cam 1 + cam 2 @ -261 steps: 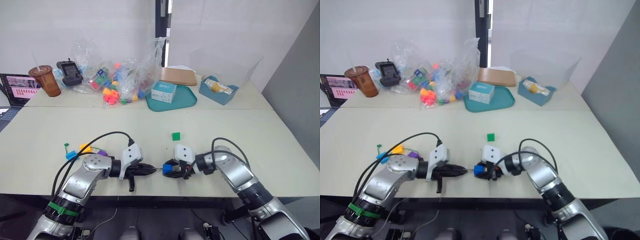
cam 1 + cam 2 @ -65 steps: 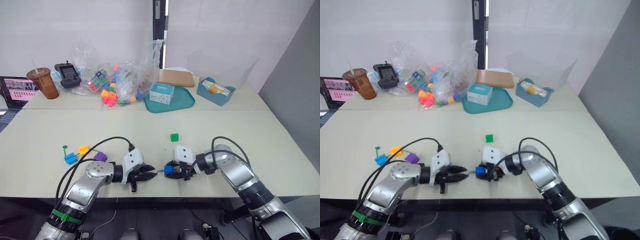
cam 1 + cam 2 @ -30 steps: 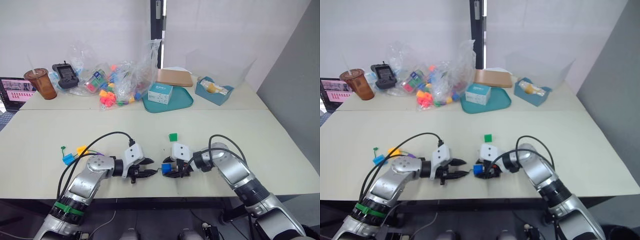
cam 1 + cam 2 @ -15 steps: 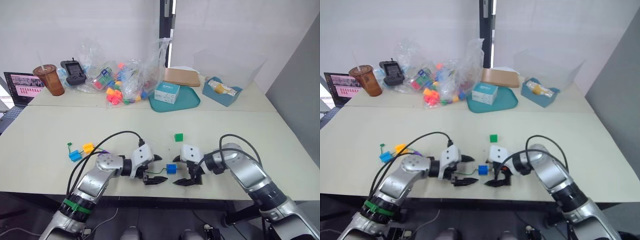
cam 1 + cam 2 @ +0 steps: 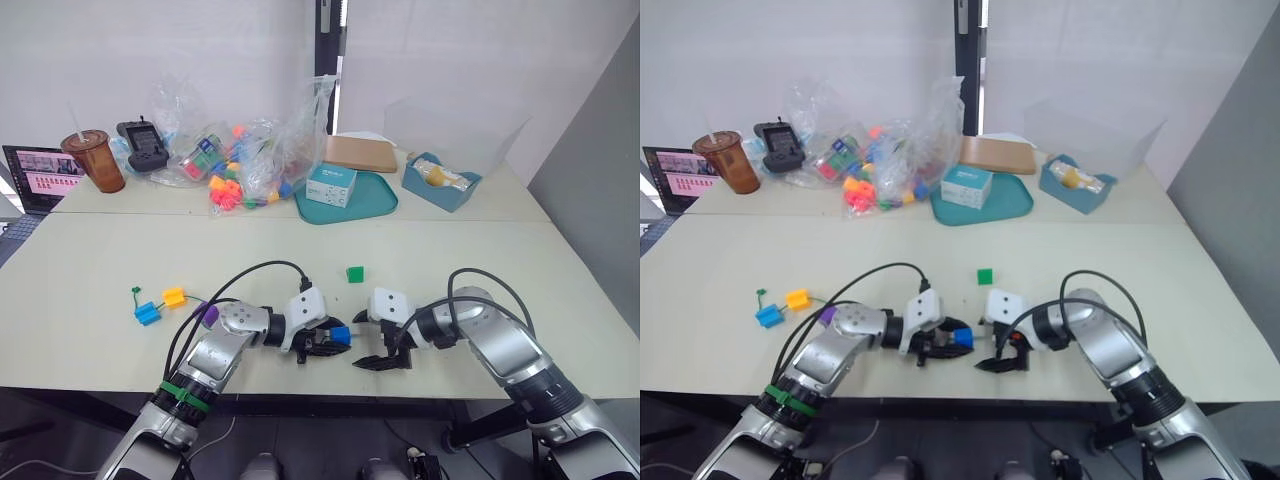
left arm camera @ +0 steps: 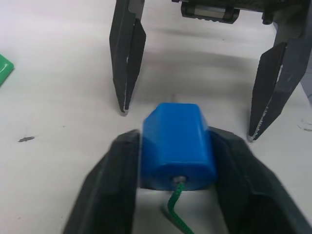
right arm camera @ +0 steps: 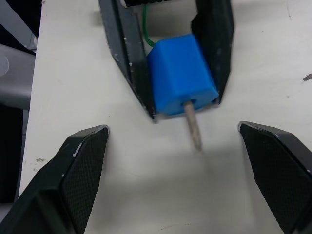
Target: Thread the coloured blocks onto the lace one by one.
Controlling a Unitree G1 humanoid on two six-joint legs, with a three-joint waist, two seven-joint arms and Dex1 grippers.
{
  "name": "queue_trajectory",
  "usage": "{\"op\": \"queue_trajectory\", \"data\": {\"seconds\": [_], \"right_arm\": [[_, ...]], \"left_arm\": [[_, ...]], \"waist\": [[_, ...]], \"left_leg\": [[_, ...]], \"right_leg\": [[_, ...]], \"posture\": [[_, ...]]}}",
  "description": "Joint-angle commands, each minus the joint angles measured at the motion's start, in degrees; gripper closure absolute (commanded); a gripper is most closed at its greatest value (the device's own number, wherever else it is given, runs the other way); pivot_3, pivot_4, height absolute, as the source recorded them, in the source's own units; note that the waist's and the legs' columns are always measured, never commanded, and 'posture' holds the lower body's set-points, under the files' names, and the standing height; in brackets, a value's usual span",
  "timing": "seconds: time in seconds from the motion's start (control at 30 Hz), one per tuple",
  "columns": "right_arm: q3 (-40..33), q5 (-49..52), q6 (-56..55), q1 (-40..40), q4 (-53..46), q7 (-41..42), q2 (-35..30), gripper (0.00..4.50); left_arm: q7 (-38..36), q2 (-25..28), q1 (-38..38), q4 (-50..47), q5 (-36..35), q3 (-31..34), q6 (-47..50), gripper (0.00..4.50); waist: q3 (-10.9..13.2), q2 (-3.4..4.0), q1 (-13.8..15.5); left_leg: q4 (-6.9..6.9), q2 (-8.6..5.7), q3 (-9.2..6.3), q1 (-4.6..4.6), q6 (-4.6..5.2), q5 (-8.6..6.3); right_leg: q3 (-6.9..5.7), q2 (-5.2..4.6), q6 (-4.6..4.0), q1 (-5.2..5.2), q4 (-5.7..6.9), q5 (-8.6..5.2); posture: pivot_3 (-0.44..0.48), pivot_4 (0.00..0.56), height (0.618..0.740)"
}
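On the pale rectangular table [image 5: 560,270] we log the left gripper [image 5: 322,340], now clamped on the dark blue plastic cube [image 7: 181,80] that sat in the right gripper [image 5: 383,352] a second ago; that gripper now stands wide apart just beside it. The thin green cord lace [image 6: 176,212] enters the cube and its stiff tan tip [image 7: 193,129] pokes out the far face, so we judge the handover done and the tip ready for pulling through
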Motion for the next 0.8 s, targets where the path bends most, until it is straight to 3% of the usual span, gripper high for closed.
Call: {"op": "queue_trajectory", "data": {"seconds": [0.03,0.13,0.5,0.8], "right_arm": [[0.54,-0.89,-1.43,-0.57,0.86,-0.16,-0.12,0.00],[1.03,-1.62,-2.08,-0.73,1.43,-0.35,0.15,0.76],[2.37,-2.90,-3.85,-1.02,2.91,-0.94,0.22,4.48],[3.22,-2.29,-4.34,-0.90,1.86,-0.35,0.60,4.50]], "left_arm": [[-1.42,0.33,-0.25,-0.48,-0.28,-0.17,-0.53,3.18],[-1.51,0.24,-0.65,-0.08,-0.22,0.13,-0.27,3.18],[-3.21,1.08,-0.84,-0.18,0.08,-0.24,-0.33,3.18],[-3.04,3.71,0.98,-2.10,0.25,0.73,0.05,3.18]], "waist": [[0.00,0.00,0.00],[0.00,0.00,0.00],[0.00,0.00,-0.02],[0.00,0.00,-0.15]], "left_leg": [[0.00,0.00,0.00,0.00,0.00,0.00],[0.00,0.00,0.00,0.01,0.00,0.00],[0.04,0.00,0.01,0.08,0.00,0.00],[0.04,0.01,0.00,0.10,0.00,0.00]], "right_leg": [[0.00,0.00,0.00,0.00,0.00,0.00],[0.00,0.00,0.00,0.01,0.00,0.00],[0.01,0.00,0.00,0.06,0.06,0.00],[0.01,0.01,0.00,0.06,0.08,0.00]], "posture": [[0.000,0.150,0.740],[0.000,0.150,0.740],[0.000,0.150,0.740],[0.000,0.150,0.740]]}}
